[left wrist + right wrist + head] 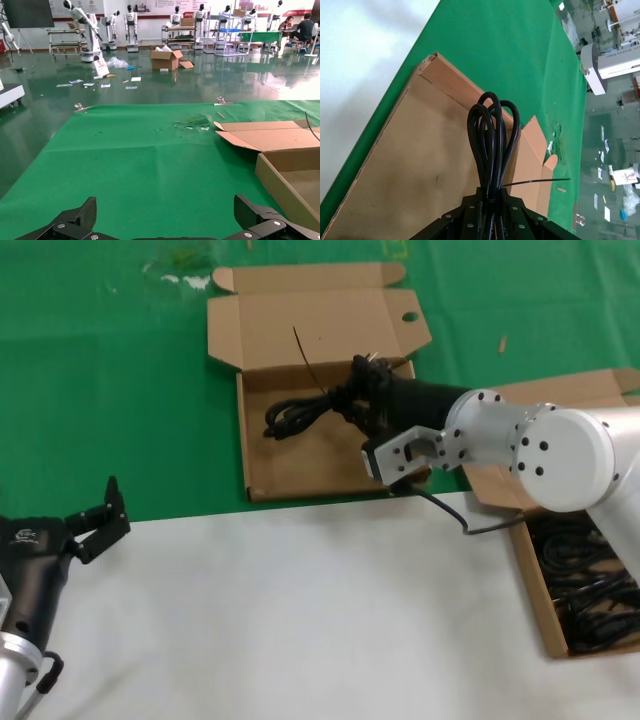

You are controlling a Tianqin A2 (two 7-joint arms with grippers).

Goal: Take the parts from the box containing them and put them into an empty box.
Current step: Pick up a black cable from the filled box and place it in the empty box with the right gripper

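My right gripper (pixel 358 405) is shut on a looped black power cord (pixel 298 418) and holds it over the floor of the empty box (pixel 300 468), which has a round hole (pixel 410 317) in its lid. The right wrist view shows the cord's loops (pixel 492 127) sticking out past the closed gripper (pixel 494 200) above the bare cardboard floor (pixel 415 170). I cannot tell whether the loops touch the floor. The box containing the parts (pixel 532 585) lies at the right, with several black cords (pixel 590 585) in it. My left gripper (pixel 100 520) waits open at the lower left.
A green mat (pixel 110 380) covers the far half of the table and a white surface (pixel 300 610) the near half. My right arm's thick black cable (pixel 450 512) trails over the white surface. In the left wrist view the open gripper (pixel 165 212) faces green mat, with the empty box's wall (pixel 280 182) beside it.
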